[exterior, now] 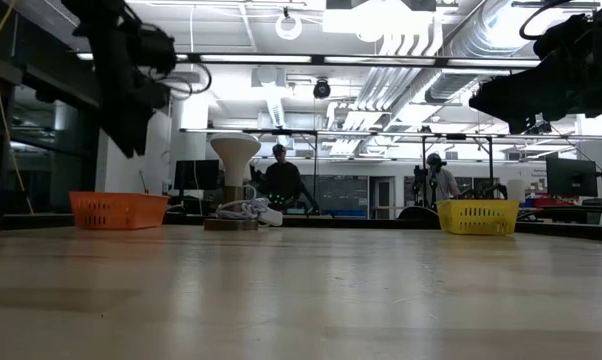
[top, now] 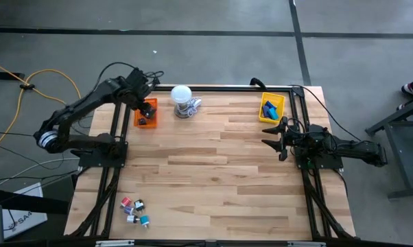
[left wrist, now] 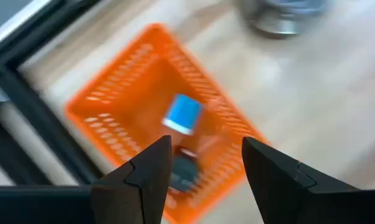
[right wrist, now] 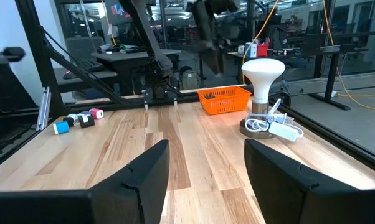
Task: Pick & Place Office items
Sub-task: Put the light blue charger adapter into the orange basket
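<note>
The left gripper (left wrist: 203, 165) hangs with fingers apart over the orange mesh plastic tray (left wrist: 122, 93), where a blurred blue block (left wrist: 182, 113) and a dark piece (left wrist: 184, 167), half hidden, lie. The right gripper (right wrist: 206, 168) waits, parted, near the yellow tray (top: 272, 108).

arms: dark, jointed | left arm (top: 83, 110): silver base joint | fingers (left wrist: 144, 180): black, angular
</note>
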